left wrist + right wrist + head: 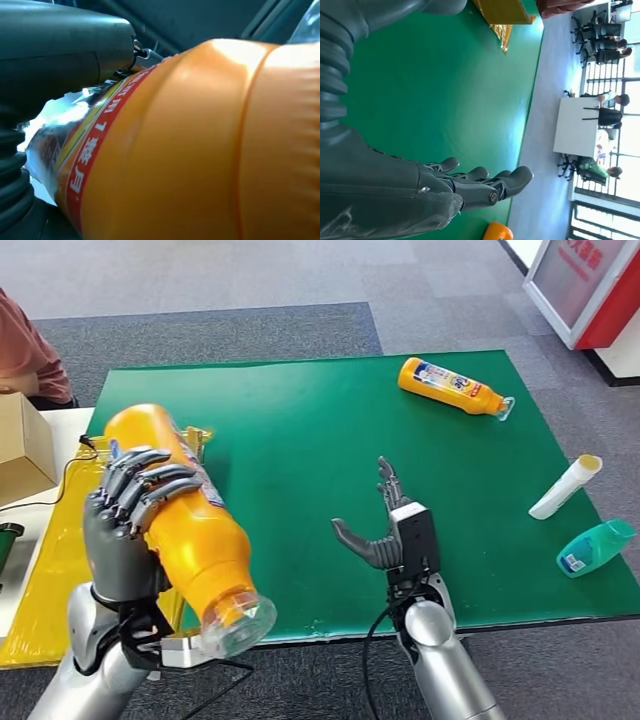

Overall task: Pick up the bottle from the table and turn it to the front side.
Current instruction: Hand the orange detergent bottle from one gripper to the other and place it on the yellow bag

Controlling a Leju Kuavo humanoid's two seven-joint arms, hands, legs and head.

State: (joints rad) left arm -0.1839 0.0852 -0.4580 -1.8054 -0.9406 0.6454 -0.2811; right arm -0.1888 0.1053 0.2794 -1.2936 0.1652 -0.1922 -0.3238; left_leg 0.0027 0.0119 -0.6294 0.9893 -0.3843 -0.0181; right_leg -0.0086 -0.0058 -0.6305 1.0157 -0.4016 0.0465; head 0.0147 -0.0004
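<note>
Orange bottle lifted, left robot hand

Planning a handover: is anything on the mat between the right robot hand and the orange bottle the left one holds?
No. In the head view, only bare green mat lies between the open right robot hand and the orange bottle gripped by the left robot hand.
</note>
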